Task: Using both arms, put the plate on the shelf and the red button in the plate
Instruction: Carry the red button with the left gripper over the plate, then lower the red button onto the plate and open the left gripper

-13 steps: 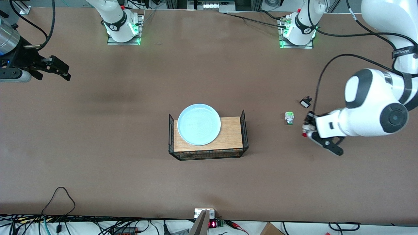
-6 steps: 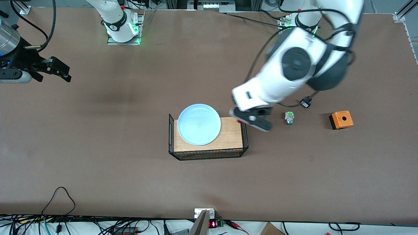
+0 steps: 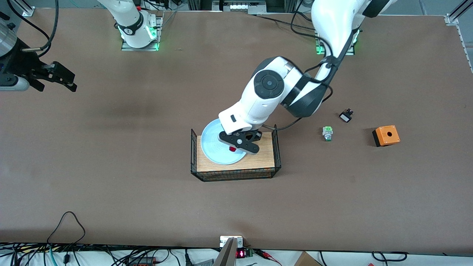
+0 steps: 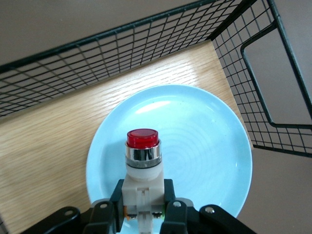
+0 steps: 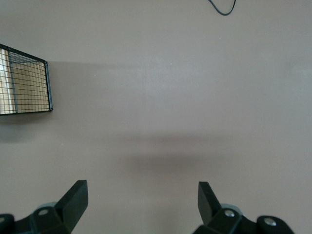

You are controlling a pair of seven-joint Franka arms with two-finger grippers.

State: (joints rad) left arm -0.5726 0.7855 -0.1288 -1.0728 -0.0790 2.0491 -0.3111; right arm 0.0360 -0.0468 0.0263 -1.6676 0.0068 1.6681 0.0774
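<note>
The pale blue plate lies on the wooden floor of a wire basket in the middle of the table. My left gripper hangs over the plate, shut on the white body of the red button. In the left wrist view the red button points its red cap at the middle of the plate, with the left gripper clamped on both sides of its body. My right gripper waits open over bare table at the right arm's end; nothing lies between the open fingers of the right gripper.
Toward the left arm's end of the table lie a green-capped switch, a small black part and an orange box with a hole. The basket's wire walls rise around the plate. A corner of the basket shows in the right wrist view.
The left arm has swung from the left arm's end of the table to over the plate, with the red button held throughout. The right gripper has barely shifted.
</note>
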